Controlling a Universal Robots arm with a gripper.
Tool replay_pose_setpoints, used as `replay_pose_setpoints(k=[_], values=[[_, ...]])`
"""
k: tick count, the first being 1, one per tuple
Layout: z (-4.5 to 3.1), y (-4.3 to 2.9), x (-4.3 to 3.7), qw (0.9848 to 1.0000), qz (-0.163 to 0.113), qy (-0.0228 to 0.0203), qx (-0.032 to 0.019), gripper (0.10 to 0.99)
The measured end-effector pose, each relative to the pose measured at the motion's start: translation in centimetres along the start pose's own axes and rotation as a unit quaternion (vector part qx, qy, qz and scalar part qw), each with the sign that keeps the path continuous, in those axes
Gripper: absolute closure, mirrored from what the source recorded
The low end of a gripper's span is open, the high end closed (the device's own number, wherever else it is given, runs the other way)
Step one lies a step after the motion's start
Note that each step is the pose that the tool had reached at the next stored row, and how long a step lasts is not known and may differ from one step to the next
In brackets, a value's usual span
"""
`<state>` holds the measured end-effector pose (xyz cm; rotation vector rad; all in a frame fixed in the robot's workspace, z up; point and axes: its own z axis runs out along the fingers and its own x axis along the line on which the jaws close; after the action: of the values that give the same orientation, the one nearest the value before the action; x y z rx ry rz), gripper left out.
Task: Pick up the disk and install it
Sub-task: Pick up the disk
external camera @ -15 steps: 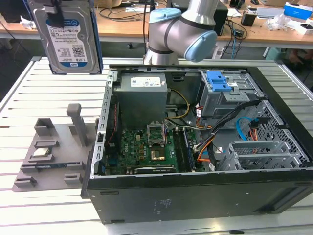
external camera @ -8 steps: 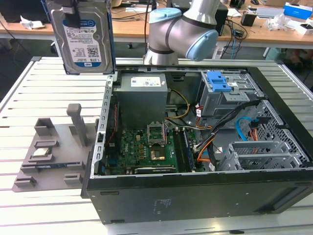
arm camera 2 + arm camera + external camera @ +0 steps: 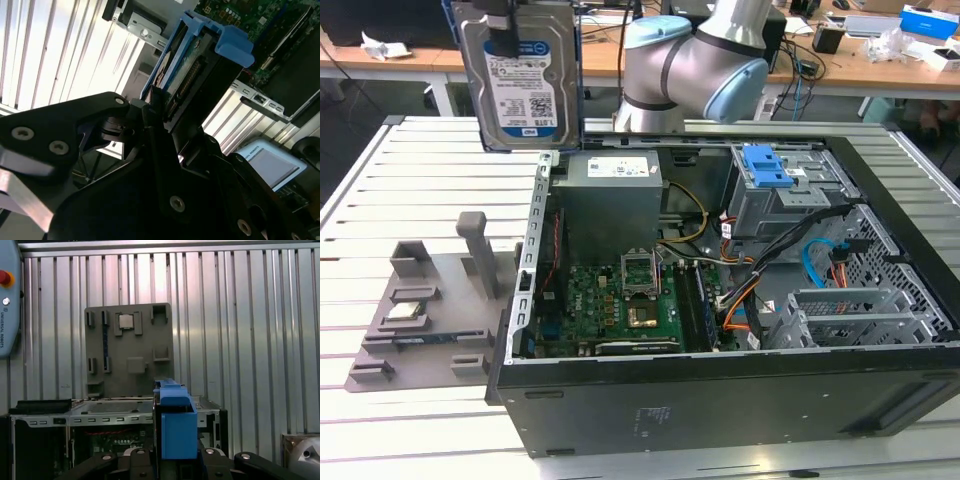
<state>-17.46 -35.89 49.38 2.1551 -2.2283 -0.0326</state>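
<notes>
The disk, silver with a white-and-blue label and a blue rail frame, hangs upright in the air above the slatted table, at the open case's far corner on the exterior view's left. My gripper is shut on its upper edge. In the second wrist view the black fingers clamp the disk from both sides, with its connector edge and blue rail showing. In the first wrist view the blue rail end stands between the fingers, above the case.
The open computer case lies on its side with the motherboard, power supply and a drive bay with a blue latch. A grey fixture plate carries a processor chip. The robot arm stands behind the case.
</notes>
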Motion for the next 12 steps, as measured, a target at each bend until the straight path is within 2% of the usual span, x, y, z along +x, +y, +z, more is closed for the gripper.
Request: replay_pose_setpoints(k=[2,4,6,8,12], values=[[-0.04,-0.89,-0.03,1.0,0.0,0.0,-0.0001,0.725],[-0.11,-2.3,-0.08,1.0,0.0,0.0,-0.0002,0.725],[-0.14,-3.02,-0.1,1.0,0.0,0.0001,-0.0003,0.725],[-0.19,-4.12,-0.13,1.0,0.0,0.0,-0.0004,0.725],[-0.25,-5.55,-0.18,1.0,0.0,0.0,-0.0004,0.725]])
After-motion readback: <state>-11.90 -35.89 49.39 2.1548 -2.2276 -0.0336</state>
